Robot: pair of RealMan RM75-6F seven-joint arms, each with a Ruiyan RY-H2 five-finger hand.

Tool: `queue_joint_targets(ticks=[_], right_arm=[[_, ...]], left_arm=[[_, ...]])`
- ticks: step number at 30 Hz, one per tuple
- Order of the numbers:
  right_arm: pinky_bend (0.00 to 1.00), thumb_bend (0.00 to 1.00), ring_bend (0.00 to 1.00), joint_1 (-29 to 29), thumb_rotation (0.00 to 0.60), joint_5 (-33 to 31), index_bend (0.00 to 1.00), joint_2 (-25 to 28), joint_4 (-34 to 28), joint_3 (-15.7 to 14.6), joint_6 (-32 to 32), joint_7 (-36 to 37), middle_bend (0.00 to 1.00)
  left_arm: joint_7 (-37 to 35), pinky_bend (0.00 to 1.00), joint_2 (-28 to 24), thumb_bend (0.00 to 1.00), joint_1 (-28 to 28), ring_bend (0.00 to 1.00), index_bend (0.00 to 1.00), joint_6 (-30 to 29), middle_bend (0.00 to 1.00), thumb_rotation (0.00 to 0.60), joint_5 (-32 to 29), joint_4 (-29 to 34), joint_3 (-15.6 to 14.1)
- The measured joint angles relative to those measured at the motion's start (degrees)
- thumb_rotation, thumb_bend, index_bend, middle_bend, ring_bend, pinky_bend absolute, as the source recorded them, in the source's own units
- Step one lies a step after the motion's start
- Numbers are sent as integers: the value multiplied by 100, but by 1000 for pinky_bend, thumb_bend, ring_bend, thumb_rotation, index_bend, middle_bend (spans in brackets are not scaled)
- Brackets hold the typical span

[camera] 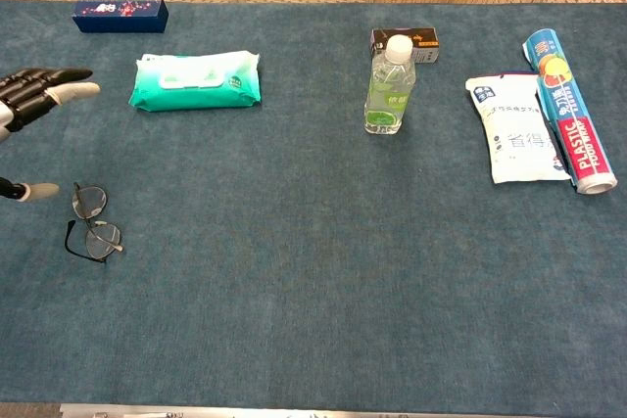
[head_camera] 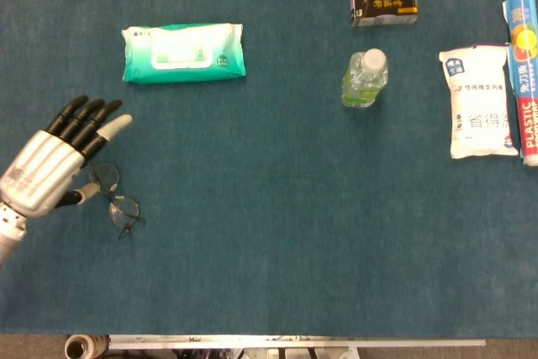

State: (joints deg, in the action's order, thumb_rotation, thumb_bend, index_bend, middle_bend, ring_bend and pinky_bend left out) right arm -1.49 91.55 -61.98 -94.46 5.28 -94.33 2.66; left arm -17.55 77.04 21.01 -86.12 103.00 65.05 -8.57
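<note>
**Left hand hovers by the glasses**

Nearest in, the left hand [head_camera: 50,161] is spread wide, fingers apart, holding nothing, thumb tip just beside the glasses [head_camera: 115,195]. Those glasses lie folded on the blue table [head_camera: 269,258] at the hand's four o'clock. Further out, at one o'clock, the green wipes pack [head_camera: 184,54]. Far across at three o'clock, a water bottle [head_camera: 365,78] stands upright. The right hand's nowhere on camera.
</note>
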Motion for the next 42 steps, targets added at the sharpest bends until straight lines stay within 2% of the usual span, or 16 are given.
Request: queue_joint_targets(ticks=[9, 15, 22, 34, 42], right_arm=[[325, 12, 174, 5, 600, 36, 143, 0, -9, -15, -14, -14, 201], [325, 12, 174, 11, 600, 48, 143, 6, -12, -20, -21, -2, 202], [325, 12, 174, 8, 600, 49, 143, 1, -3, -25, -10, -9, 201], [325, 11, 174, 18, 600, 37, 143, 27, -7, -15, -29, 50, 201], [325, 12, 174, 29, 600, 37, 143, 39, 0, -8, -56, 93, 202]], left_arm=[[329, 30, -955, 0, -215, 0, 0, -384, 0, 600, 198, 1166, -115], [503, 30, -1200, 0, -377, 0, 0, -518, 0, 600, 474, 1571, -297], [463, 30, -1269, 0, -457, 0, 0, -474, 0, 600, 650, 1914, -396], [381, 30, -1161, 0, -426, 0, 0, -28, 0, 600, 819, 2234, -554], [23, 30, -1077, 0, -291, 0, 0, 212, 0, 600, 851, 2483, -573]])
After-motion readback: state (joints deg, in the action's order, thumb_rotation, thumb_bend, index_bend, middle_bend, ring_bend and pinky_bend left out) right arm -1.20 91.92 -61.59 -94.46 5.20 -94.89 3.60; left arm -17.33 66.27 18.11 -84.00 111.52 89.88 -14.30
